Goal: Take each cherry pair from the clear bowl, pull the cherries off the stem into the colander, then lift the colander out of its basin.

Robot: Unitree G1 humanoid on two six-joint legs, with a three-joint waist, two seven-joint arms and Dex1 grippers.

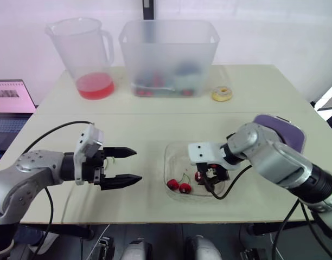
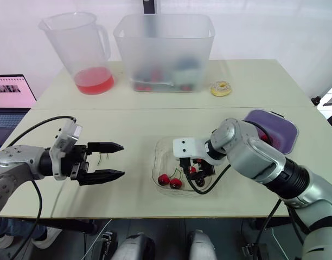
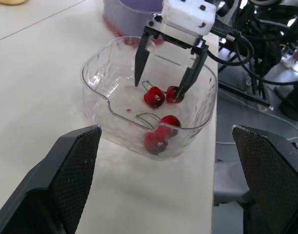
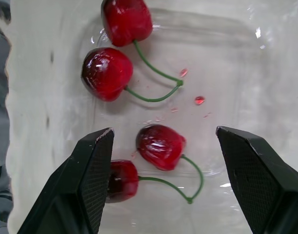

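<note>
A clear bowl [image 1: 173, 153] sits on the table's front half and holds two stemmed cherry pairs. One cherry pair [image 4: 106, 73] lies toward the bowl's front left. The other cherry pair [image 4: 160, 146] lies between the fingers of my right gripper [image 1: 210, 177], which is open and lowered into the bowl, one finger on each side. My left gripper [image 1: 136, 165] is open and empty, hovering over the table to the left of the bowl, pointing at it. The purple colander [image 1: 289, 131] stands to the right, partly behind my right arm.
At the back stand a pitcher with red liquid [image 1: 89, 57], a frosted bin [image 1: 168, 57] and a small doughnut [image 1: 222, 93]. A laptop [image 1: 11, 97] is off the table's left side. The table's front edge [image 1: 155, 221] runs just below the bowl.
</note>
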